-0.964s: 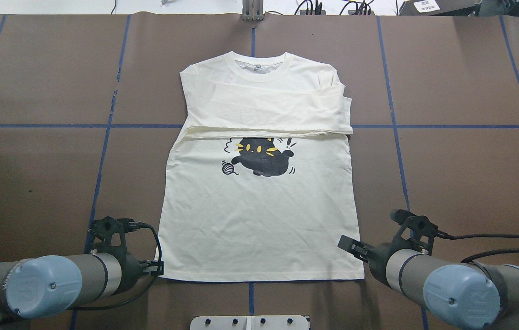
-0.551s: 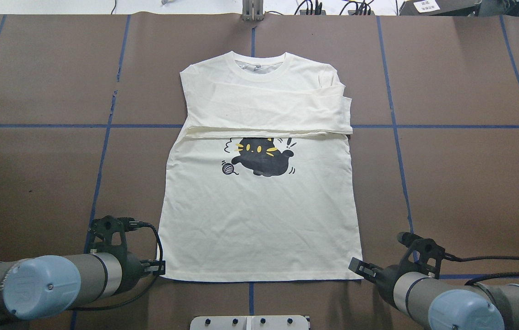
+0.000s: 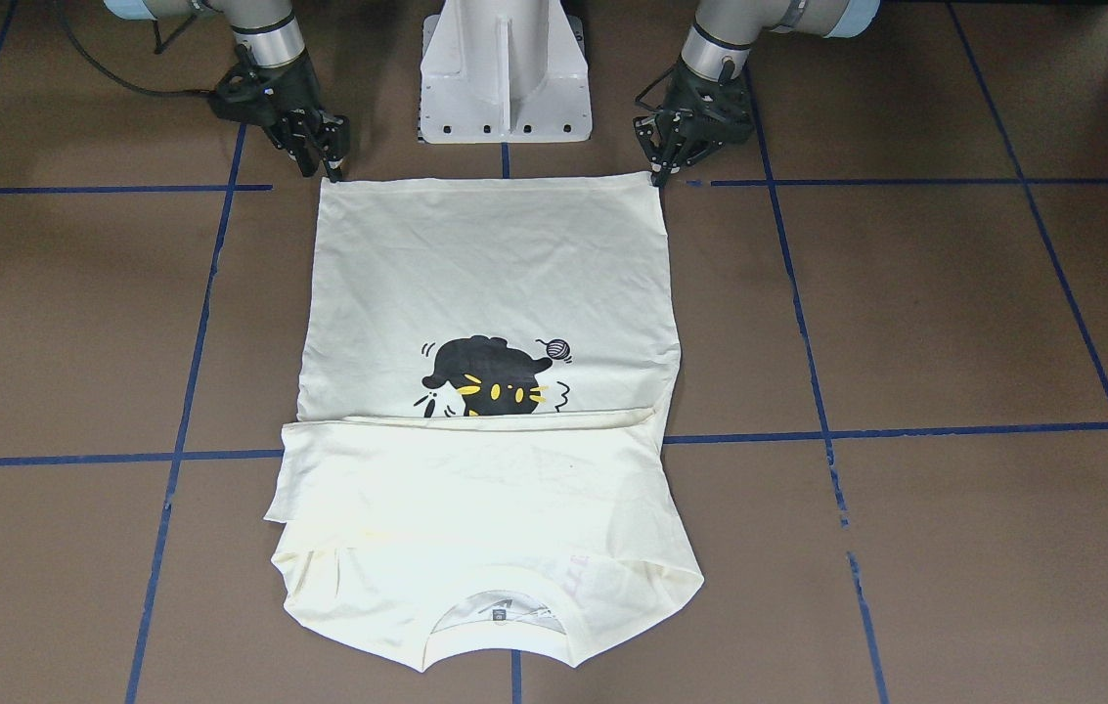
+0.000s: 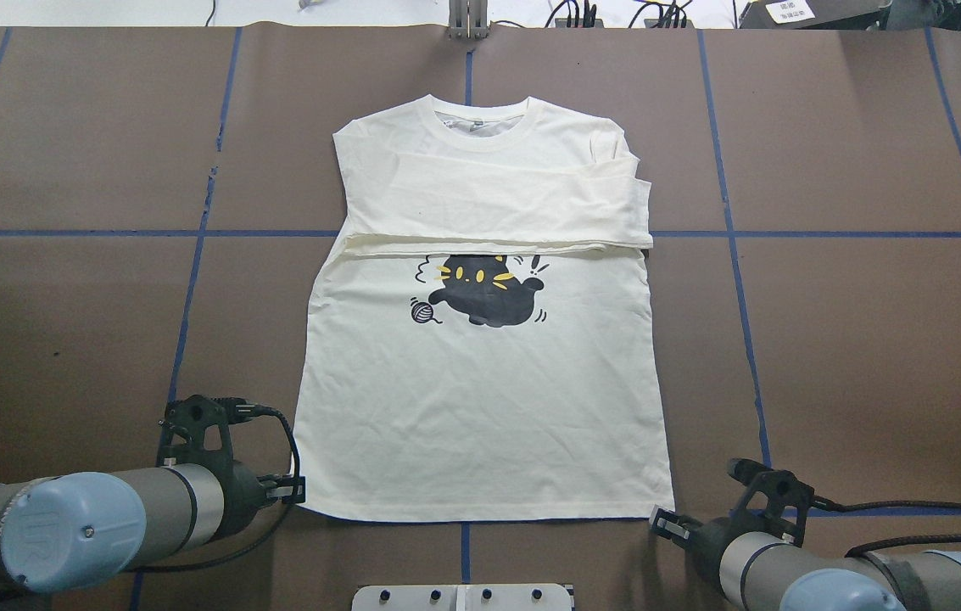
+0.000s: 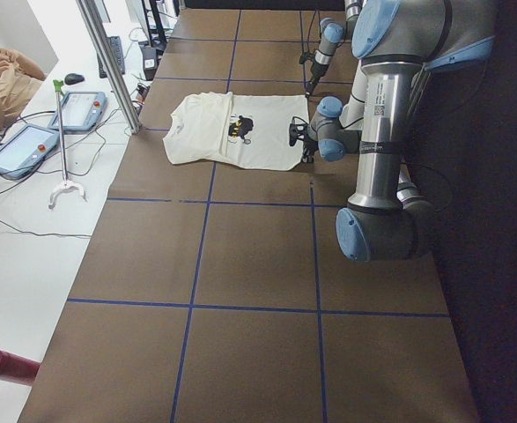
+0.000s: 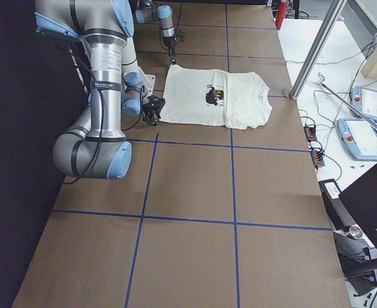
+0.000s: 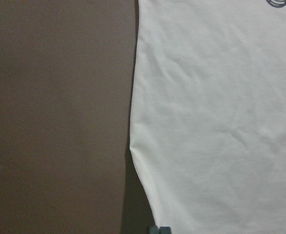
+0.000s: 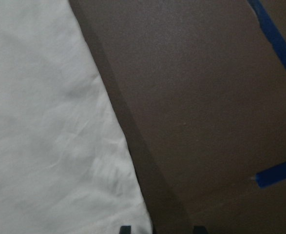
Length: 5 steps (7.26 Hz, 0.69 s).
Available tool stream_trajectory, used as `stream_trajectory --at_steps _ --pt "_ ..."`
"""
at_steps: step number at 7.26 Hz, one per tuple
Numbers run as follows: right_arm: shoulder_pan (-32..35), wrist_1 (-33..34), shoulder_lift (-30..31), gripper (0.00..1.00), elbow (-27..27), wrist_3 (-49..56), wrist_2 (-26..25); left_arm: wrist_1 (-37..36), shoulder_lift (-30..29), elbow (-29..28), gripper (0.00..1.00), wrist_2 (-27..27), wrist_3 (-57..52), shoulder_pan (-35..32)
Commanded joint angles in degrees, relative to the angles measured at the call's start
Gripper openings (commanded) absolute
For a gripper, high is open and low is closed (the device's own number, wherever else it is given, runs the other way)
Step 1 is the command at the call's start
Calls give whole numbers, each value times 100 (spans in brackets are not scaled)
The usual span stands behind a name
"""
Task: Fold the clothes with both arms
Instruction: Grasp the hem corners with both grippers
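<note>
Right black two-finger gripper [image 4: 659, 519] sits spread at the cream cat-print T-shirt [image 4: 480, 407] hem corner; left gripper [image 4: 299, 492] opposite, closed, pinching the other hem corner.

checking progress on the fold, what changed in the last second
The right gripper drew back toward the robot, ending at the near right hem corner of the T-shirt; its jaws stand open, gripping nothing. The left gripper barely shifted at the near left corner. The T-shirt lies as before.
</note>
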<state>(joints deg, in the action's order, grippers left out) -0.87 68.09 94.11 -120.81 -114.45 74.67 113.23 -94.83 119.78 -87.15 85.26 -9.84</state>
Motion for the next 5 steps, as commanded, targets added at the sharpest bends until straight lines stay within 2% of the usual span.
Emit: stream_trajectory --at_steps 1,2,3,5 --pt "-9 11 -60 31 23 10 -14 -2 17 19 0 5 0 -9" --pt "-9 11 -60 10 23 10 -23 -2 17 19 0 5 0 -9" --pt "34 11 -60 0 23 36 -23 -2 17 19 0 5 0 -9" --pt "104 29 -51 0 14 63 -93 -2 26 19 0 5 0 -9"
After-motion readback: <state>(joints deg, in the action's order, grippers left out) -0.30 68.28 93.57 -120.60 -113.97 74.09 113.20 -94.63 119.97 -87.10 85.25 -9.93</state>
